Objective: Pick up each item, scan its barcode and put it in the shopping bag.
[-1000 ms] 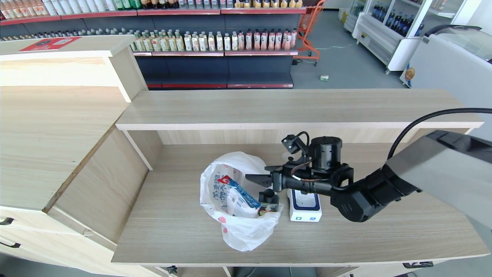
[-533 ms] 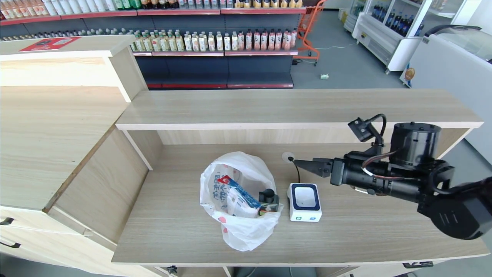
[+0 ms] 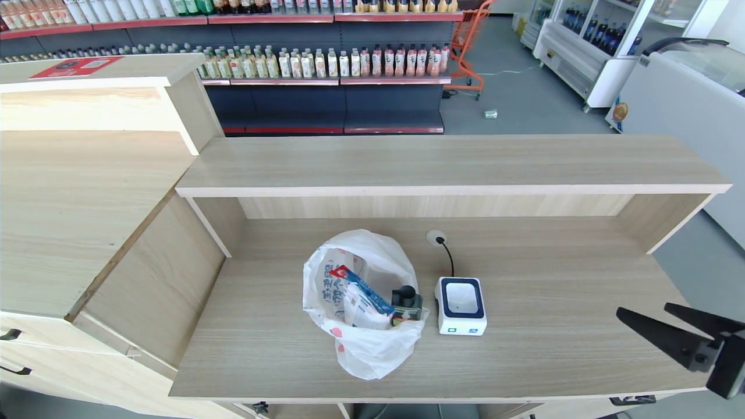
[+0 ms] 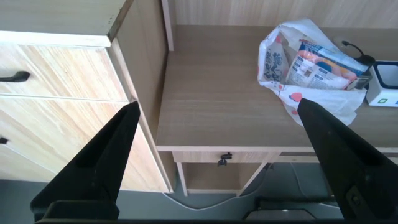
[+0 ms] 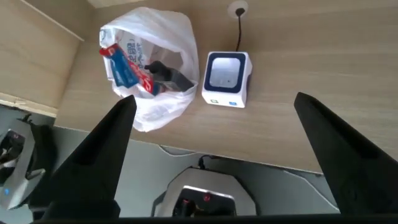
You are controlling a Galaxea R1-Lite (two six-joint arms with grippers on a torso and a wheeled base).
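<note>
1. The wooden counter (image 3: 553, 349) is a low work surface with a raised ledge along its back edge and a side wall at its left edge.
2. The white plastic bag (image 3: 372, 355) sits left of the counter's middle, nearer the front edge than the back. It is slumped, with its mouth open upward and goods showing inside.
3. The right gripper (image 3: 641, 308) hangs over the counter's front right corner. Its two dark fingers are spread wide with nothing between them and point toward the middle of the surface, well apart from the bag.
4. The left gripper (image 4: 219, 104) hangs out beyond the front edge, toward the counter's left corner and beside a cabinet (image 4: 56, 106) with dark drawer handles. Its fingers are also spread wide and empty, far from the bag.
5. The scanner (image 3: 461, 305), a white box with a dark-framed window facing up, stands just beside the bag on the side toward the right edge.
6. A white packet (image 3: 361, 302) with a red and blue top lies inside the bag, leaning toward its left side.
7. A dark bottle (image 3: 407, 299) lies in the bag beside the packet, at the side nearest the scanner.
8. A black cable (image 3: 448, 256) runs from the scanner back to a round port (image 3: 435, 236) in the surface near the back edge.
</note>
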